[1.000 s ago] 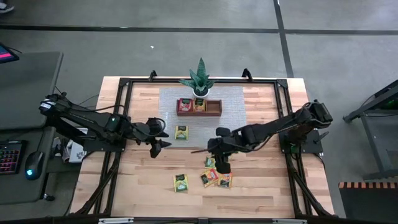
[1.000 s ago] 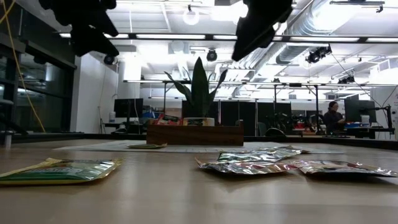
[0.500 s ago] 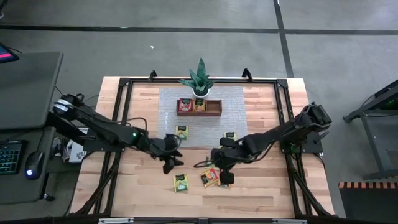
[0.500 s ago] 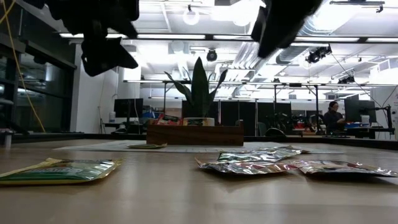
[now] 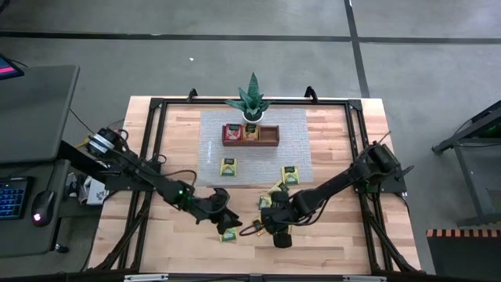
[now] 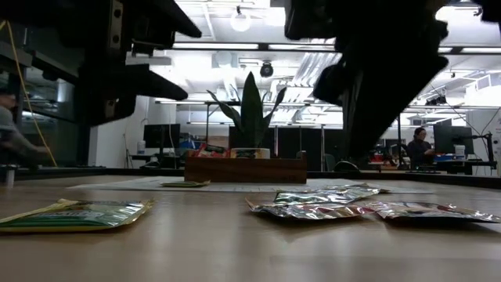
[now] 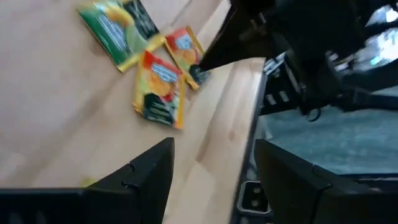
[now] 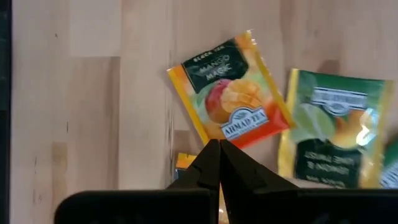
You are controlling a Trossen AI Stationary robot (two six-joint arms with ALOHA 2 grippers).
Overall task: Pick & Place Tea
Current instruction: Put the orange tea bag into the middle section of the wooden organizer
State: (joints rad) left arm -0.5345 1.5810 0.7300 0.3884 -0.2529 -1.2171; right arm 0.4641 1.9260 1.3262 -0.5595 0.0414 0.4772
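Right gripper [image 8: 219,149], fingers pressed together near the table's front edge above an orange tea packet [image 8: 231,98], may have closed on nothing and lift off empty.

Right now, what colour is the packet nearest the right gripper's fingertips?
Orange, with a dark label band; the right wrist view shows it best.

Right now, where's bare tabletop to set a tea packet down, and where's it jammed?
Free: bare wood left of the grey mat, and the right side between mat and table frame. Crowded: front centre, where the left gripper and the shut right gripper hang over the loose tea packets. The wooden tray already holds packets.
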